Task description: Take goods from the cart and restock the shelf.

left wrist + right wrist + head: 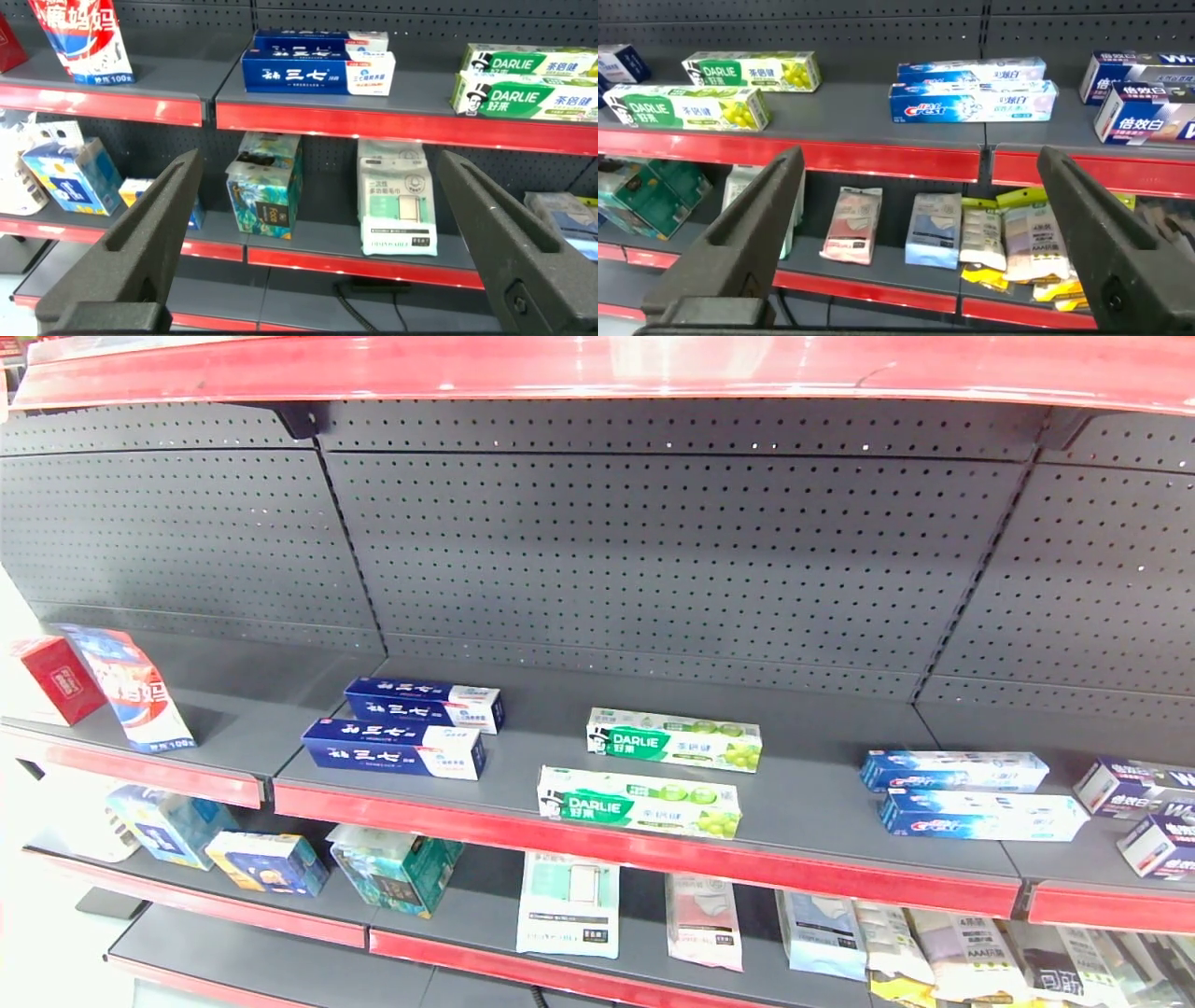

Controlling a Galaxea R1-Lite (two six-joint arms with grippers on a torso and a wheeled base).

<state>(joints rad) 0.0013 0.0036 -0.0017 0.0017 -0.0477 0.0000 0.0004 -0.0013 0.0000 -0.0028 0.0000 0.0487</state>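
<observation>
Our left gripper (320, 157) stands wide open with nothing in it, facing the shelf (644, 847) where two dark blue toothpaste boxes (318, 70) lie. Our right gripper (920, 154) is spread just as wide and equally empty, facing two light blue toothpaste boxes (971, 101). On the same tier, two green toothpaste boxes (639, 803) lie between those pairs, and in each pair one box is near the red front edge and one is farther back. At the right end sit purple-and-white boxes (1134, 789), and bagged goods (568, 905) rest on the tier below.
</observation>
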